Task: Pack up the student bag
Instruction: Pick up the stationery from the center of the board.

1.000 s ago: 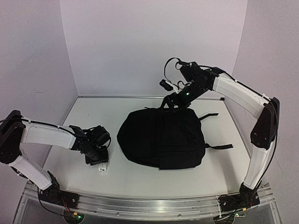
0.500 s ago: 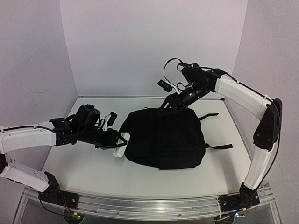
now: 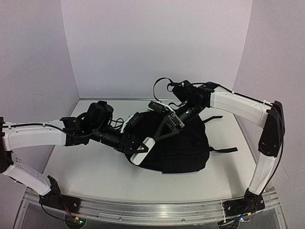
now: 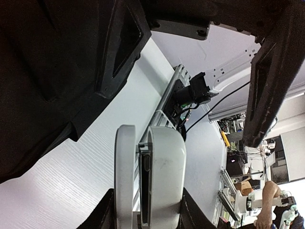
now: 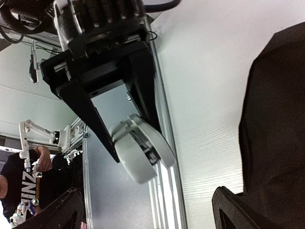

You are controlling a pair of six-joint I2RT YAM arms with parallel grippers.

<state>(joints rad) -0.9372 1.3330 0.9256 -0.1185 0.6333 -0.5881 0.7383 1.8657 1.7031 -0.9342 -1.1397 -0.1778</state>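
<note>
Pale lilac walls are boxing in a white table (image 3: 95, 176), and the black student bag (image 3: 188, 148) is lying flat in the middle of it, its straps (image 3: 224, 150) trailing off to the right. The left gripper (image 5: 136, 143) is reaching in from the left and pinching a rounded white case (image 4: 162, 167) between its fingers, holding it off the table at the bag's near left edge. The right gripper (image 5: 145, 193) is hanging over the bag's far left part, jaws spread wide with nothing between them. Both fingers are in the air above the black fabric, near the white case.
</note>
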